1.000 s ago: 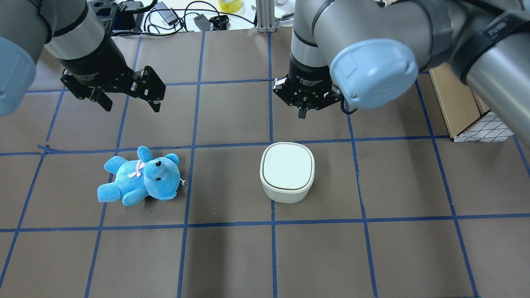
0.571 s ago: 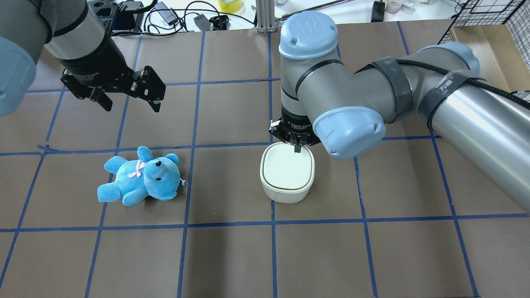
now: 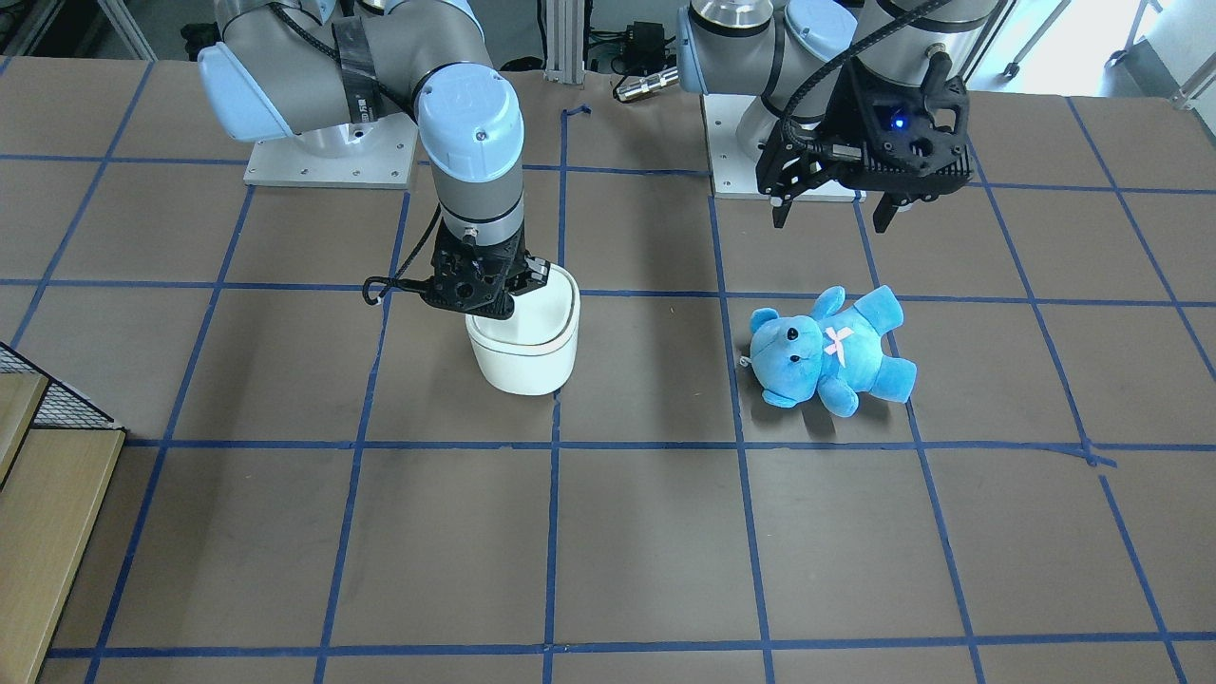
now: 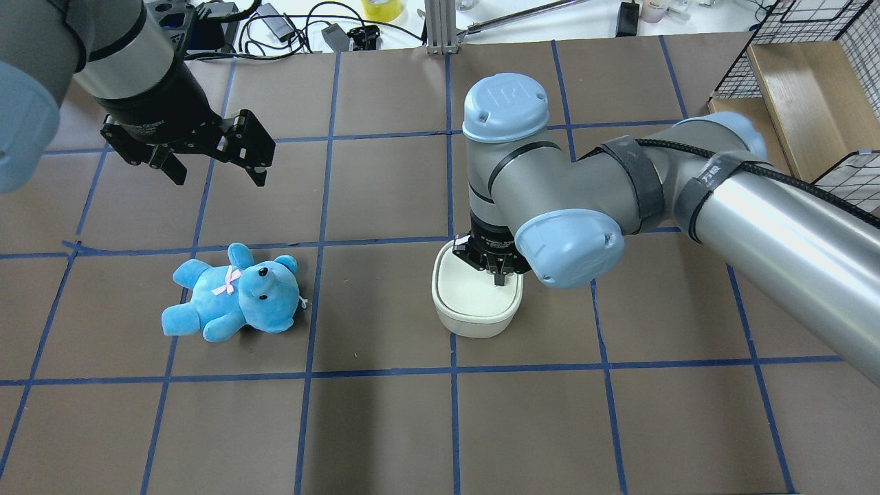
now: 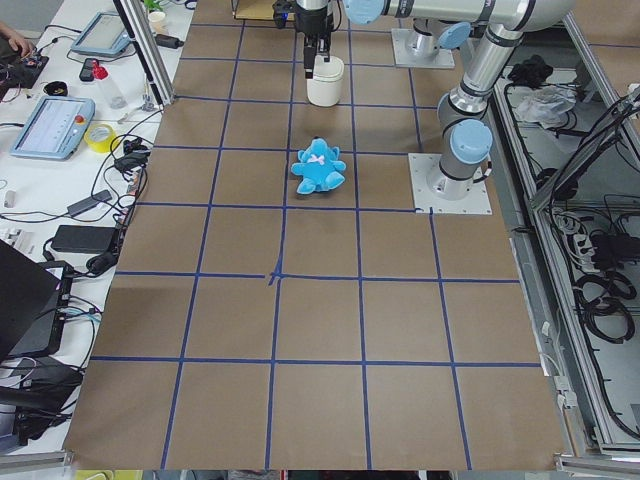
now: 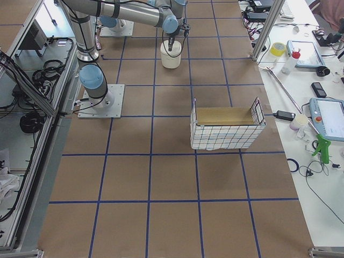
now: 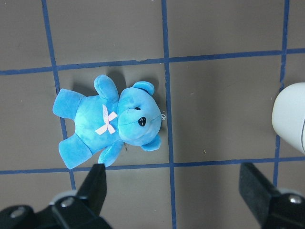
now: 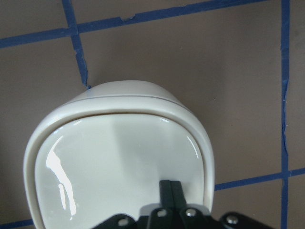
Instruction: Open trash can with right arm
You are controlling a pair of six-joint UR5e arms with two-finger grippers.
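one trash can [image 4: 476, 317], lid [image 4: 471, 292] apparently mid-press under right gripper [image 4: 500, 280], fingers [image 8: 170, 191] pinched together; next likely needs a clean lift-off; left gripper [image 4: 220, 180] splayed wide.

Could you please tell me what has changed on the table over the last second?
The right gripper, fingers shut, came toward the robot and down onto the trash can. Its tips now press on the lid, which looks pushed down into the can. Nothing was grasped. The left gripper, open, the teddy bear and the trash can's position are unchanged.
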